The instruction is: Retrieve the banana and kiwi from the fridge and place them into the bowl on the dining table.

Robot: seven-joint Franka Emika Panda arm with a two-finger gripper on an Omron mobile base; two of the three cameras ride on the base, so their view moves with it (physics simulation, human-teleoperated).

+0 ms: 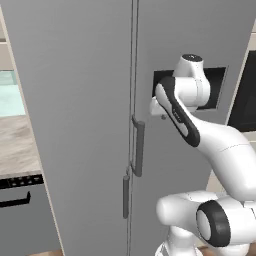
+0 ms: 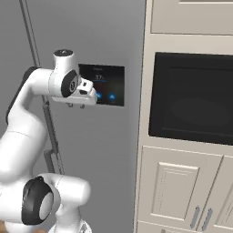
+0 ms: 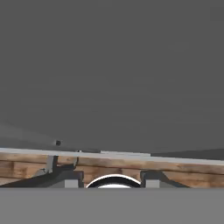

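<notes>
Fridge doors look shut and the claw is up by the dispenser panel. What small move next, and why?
Probably lower the claw left toward the right door's handle. Both fridge doors are closed, the claw hangs empty beside the dispenser panel, well above that handle, so no fruit is reachable yet.

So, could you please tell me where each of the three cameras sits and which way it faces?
Left base view: behind the arm on its left, facing the closed fridge doors and handles; arm rises lower right.
Right base view: behind on its right, facing the fridge's dispenser panel and cream cabinets; arm rises lower left, gripper before the panel.
Hand view: on the hand, looking down the grey door toward wooden floor; fingers at the bottom.
Both base views share the fridge, panel and arm.
</notes>
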